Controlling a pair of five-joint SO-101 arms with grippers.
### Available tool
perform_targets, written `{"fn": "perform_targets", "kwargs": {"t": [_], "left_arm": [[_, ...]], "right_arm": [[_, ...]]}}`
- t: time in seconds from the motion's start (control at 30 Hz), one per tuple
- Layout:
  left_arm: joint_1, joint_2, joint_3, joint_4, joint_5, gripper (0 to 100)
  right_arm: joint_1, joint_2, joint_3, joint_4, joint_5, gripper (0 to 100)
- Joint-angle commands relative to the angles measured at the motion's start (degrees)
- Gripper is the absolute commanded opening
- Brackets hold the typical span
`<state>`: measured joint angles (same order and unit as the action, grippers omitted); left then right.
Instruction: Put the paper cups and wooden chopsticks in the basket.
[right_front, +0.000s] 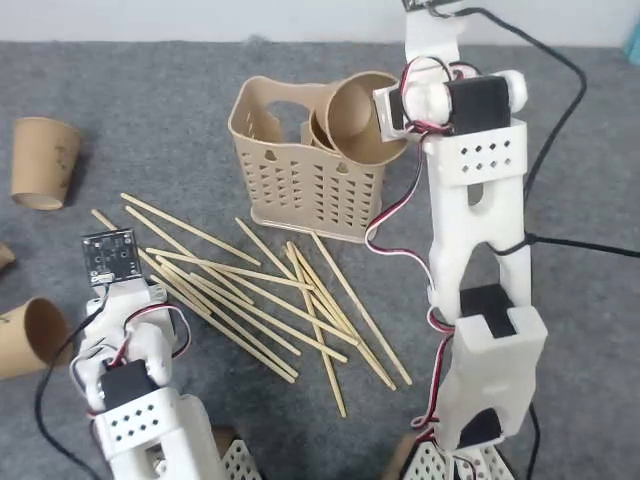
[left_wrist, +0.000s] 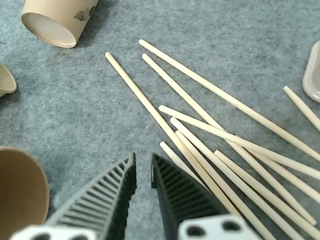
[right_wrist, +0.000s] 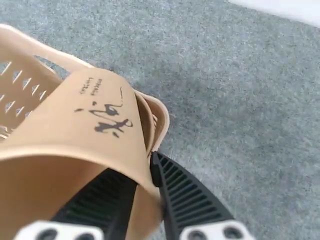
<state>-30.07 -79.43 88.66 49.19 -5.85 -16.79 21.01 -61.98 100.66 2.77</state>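
One paper cup (right_front: 355, 120), gripped by the right hand (right_wrist: 142, 167), tilts over the basket (right_front: 300, 185) rim and could snag there and tumble out.

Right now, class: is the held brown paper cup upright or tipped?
Tipped: the brown paper cup lies sideways in the right gripper, above the beige basket.

A paper cup (right_front: 355, 125) sits between the right gripper's (right_wrist: 145, 165) jaws, above the basket (right_front: 300, 185); chopsticks (left_wrist: 145, 101) lie just ahead of the left gripper's (left_wrist: 142, 160) jaws.
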Motion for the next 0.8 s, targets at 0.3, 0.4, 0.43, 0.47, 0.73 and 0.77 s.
{"fn": "perform_targets", "kwargs": {"t": [0.3, 0.4, 0.43, 0.47, 0.73, 0.77], "left_arm": [[0.1, -0.8, -0.3, -1.2, -0.7, 5], [0.1, -0.8, -0.3, -1.2, -0.7, 5], [0.1, -0.8, -0.3, -1.2, -0.7, 5], [0.1, -0.8, -0.3, -1.2, -0.7, 5], [0.1, -0.8, -0.3, -1.2, -0.7, 5], [0.1, -0.8, -0.3, -1.2, -0.7, 5]], "right_arm": [[-0.9, -9.7, 7.4, 2.2, 6.2, 0.8], [-0.9, -10.0, 7.8, 2.2, 6.0, 0.8], [-0.9, -10.2, 7.8, 2.2, 6.0, 0.8], [-1.0, -10.3, 7.8, 2.2, 6.0, 0.8], [-1.6, -10.0, 8.2, 2.2, 1.1, 21.2], [-1.6, -10.2, 8.0, 2.2, -0.3, 26.4]]}}
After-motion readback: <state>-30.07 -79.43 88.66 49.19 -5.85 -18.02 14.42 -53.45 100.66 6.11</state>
